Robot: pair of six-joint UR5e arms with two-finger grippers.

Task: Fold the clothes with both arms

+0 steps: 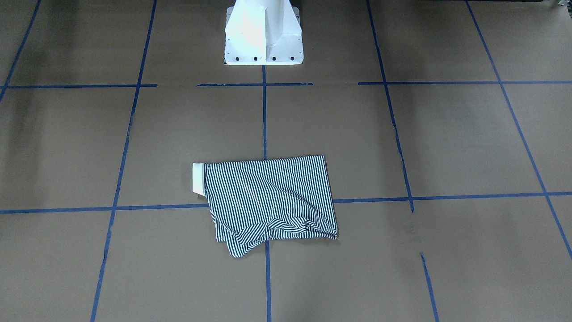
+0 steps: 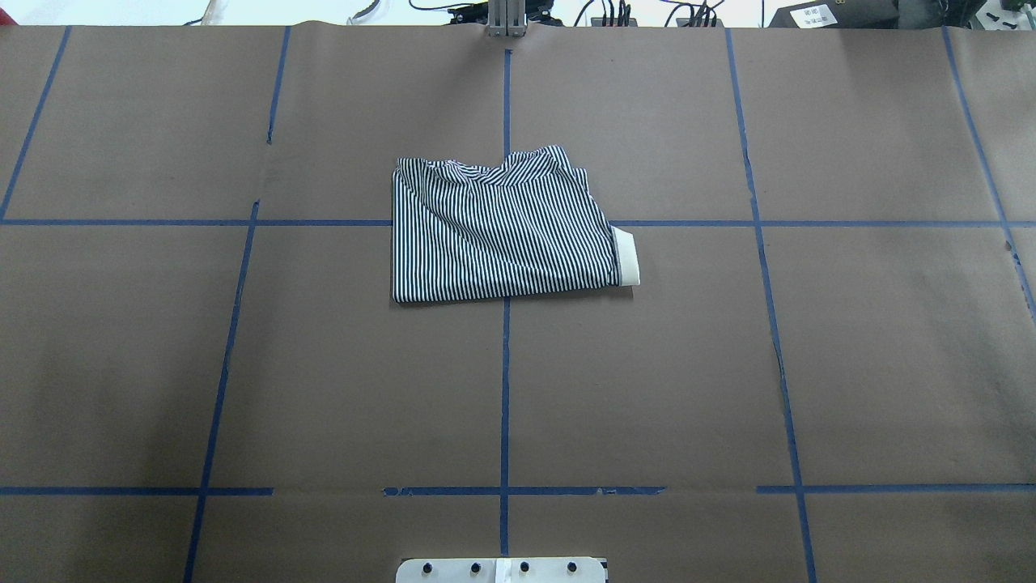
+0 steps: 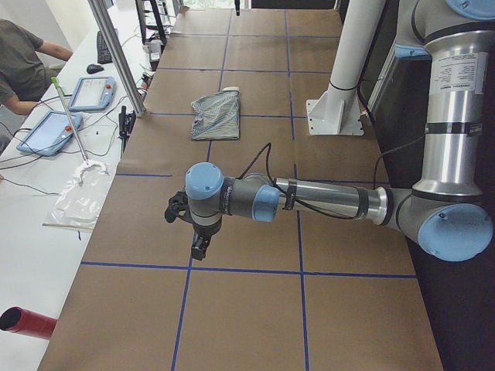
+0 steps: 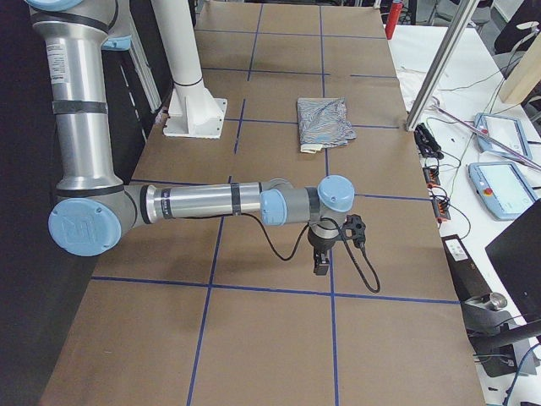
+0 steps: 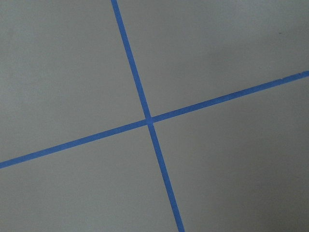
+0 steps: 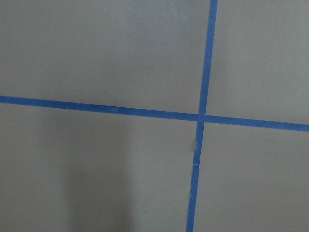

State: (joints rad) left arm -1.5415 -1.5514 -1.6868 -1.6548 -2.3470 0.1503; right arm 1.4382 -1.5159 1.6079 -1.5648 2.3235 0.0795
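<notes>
The striped polo shirt (image 2: 502, 231) lies folded into a rough rectangle at the table's middle, its cream collar (image 2: 627, 257) sticking out on one side. It also shows in the front-facing view (image 1: 270, 199), the left view (image 3: 216, 114) and the right view (image 4: 324, 121). My left gripper (image 3: 199, 249) hangs over bare table far from the shirt, near the table's left end. My right gripper (image 4: 321, 264) hangs over bare table near the right end. Both show only in the side views, so I cannot tell whether they are open or shut. Neither touches the shirt.
Blue tape lines (image 2: 505, 389) grid the brown table cover. The white pedestal base (image 1: 262, 33) stands at the robot's side. Operators' tablets (image 3: 91, 93), cables and a plastic bag (image 3: 77, 202) lie on the white bench beyond the far edge. Both wrist views show only tape crossings.
</notes>
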